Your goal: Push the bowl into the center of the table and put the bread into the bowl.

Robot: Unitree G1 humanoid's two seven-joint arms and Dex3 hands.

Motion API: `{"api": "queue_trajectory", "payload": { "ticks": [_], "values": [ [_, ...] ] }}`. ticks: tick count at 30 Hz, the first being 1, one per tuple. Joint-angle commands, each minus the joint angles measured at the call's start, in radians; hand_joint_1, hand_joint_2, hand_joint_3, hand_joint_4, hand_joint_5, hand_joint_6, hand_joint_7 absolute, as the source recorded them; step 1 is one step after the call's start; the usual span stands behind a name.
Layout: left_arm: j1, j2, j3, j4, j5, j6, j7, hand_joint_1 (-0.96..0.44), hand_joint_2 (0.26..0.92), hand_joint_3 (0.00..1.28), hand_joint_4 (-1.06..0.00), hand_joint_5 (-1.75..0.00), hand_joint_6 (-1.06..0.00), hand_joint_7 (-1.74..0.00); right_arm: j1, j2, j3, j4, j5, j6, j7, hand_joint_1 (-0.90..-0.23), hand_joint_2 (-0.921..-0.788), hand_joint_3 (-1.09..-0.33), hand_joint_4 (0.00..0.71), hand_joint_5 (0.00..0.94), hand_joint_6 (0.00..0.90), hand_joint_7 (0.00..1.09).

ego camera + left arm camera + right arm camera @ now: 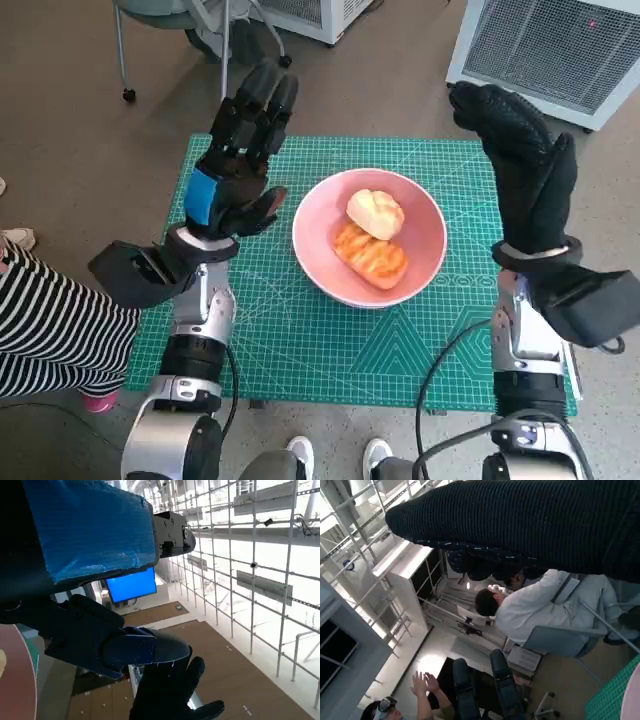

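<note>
A: Starting at the left side: your left hand (pixel 238 165) is raised above the green mat (pixel 300 330), blue tape on its back, fingers (pixel 262 100) stretched out and apart, nothing in them. It's just beside the bowl, not touching it.

B: And the bowl?

A: Pink bowl (pixel 318 262) sits upright on the mat, roughly mid-surface, between your two hands. Two bread pcs inside: a pale round bun (pixel 375 212) toward the far side, and a golden, browned piece (pixel 371 256) nearer you. They touch each other.

B: What does the left wrist cam give you?

A: Not much. Taped back of the hand, black fingers, a sliver of pink bowl rim at the frame edge, and the gloved hand beyond.

B: Right side?

A: Your right hand (pixel 522 165) in the black knitted glove is held up over the mat's right edge, apart from the bowl. Glove fingers lie close together and extended, holding nothing. Right wrist cam shows mostly the glove, plus people seated in the room behind.

B: Anything else in head view?

A: A person's striped trouser leg (pixel 50 330) at lower left, and white shoes (pixel 335 455) by the near edge.
</note>
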Motion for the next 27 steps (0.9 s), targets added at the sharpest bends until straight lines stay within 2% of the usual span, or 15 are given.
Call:
{"api": "queue_trajectory", "payload": {
  "ticks": [1,27],
  "values": [
    [-0.014,-0.004,0.004,0.006,-0.004,-0.016,-0.004,-0.7,0.921,0.32,-0.04,-0.01,0.0,-0.28,0.015,-0.001,0.002,0.017,-0.003,0.014,0.009,-0.717,-0.921,-0.679,0.189,0.003,0.097,0.38],
    [-0.01,0.008,-0.007,0.0,0.034,-0.026,0.019,-0.69,0.921,0.31,-0.06,-0.01,0.0,-0.32,0.002,0.002,-0.005,0.045,0.011,0.02,0.029,-0.713,-0.921,-0.68,0.175,0.0,0.091,0.39]
  ]
}}
